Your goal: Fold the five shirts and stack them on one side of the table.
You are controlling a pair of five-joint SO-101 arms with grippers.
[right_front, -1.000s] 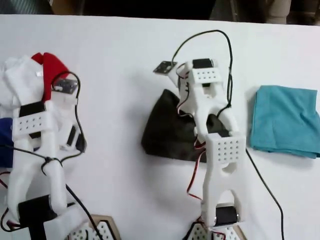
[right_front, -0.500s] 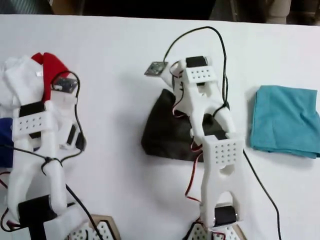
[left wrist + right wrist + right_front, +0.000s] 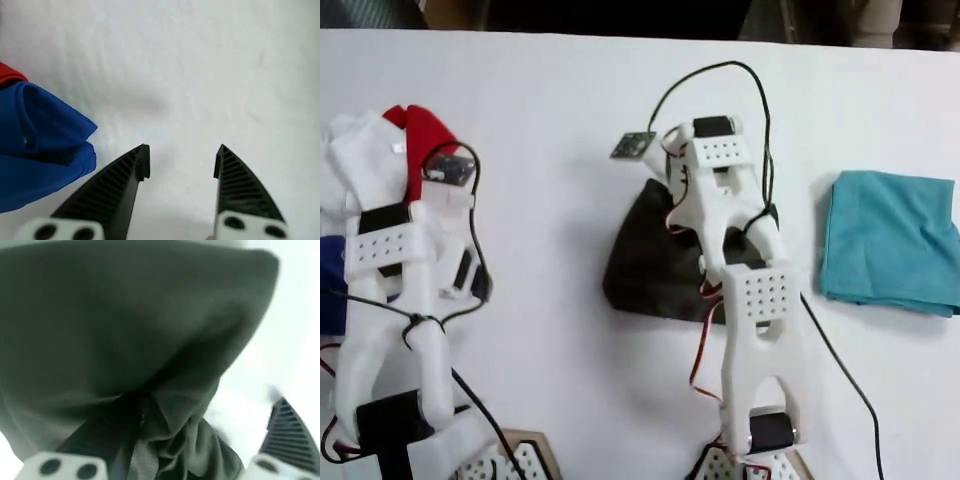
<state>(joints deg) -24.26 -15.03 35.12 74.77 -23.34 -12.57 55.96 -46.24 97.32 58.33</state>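
A crumpled black shirt (image 3: pixel 655 260) lies at the table's middle, with my right arm (image 3: pixel 720 190) over its far edge. In the right wrist view my right gripper (image 3: pixel 207 407) is open; one finger is buried in the shirt's dark folds (image 3: pixel 125 340) and the other finger (image 3: pixel 287 432) stands over bare table. A folded teal shirt (image 3: pixel 892 240) lies at the right. At the left, white (image 3: pixel 360 160), red (image 3: pixel 425 135) and blue (image 3: pixel 330 285) shirts lie in a heap under my left arm (image 3: pixel 395 260). My left gripper (image 3: pixel 182 150) is open over bare table beside the blue shirt (image 3: pixel 40 150).
The white table (image 3: pixel 550 100) is bare along its far side and between the two arms. Black cables (image 3: pixel 760 90) loop off the right arm, and another runs along the left arm. The arm bases stand at the near edge.
The right arm's wrist has swung slightly left over the black shirt's far edge. The left arm and the other shirts have not moved.
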